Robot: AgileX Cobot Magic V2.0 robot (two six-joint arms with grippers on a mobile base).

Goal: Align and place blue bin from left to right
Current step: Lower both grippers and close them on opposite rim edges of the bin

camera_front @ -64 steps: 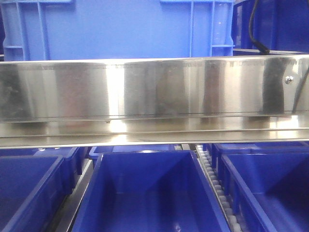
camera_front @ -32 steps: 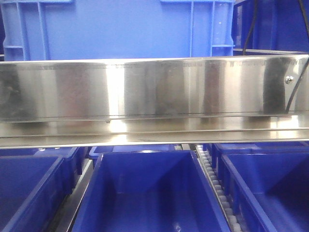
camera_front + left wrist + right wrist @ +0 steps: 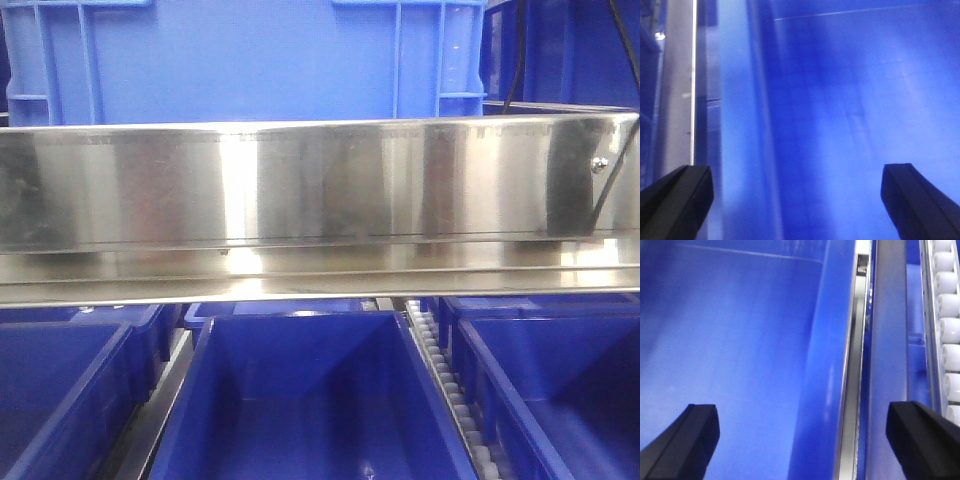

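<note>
The blue bin [image 3: 240, 60] is seen upright behind the steel rail [image 3: 320, 190], above the darker tubs [image 3: 310, 400], while the left end effector [image 3: 795, 175] and right end effector [image 3: 802, 412] are both held with jaws spread wide and empty, presumably so that a bin wall can be straddled.

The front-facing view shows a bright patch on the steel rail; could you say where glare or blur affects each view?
Front-facing view: a vertical glare band on the steel rail, blue bin above sharp. Left wrist view: blue wall soft beyond the open left hand. Right wrist view: crisper, rollers overexposed.
</note>
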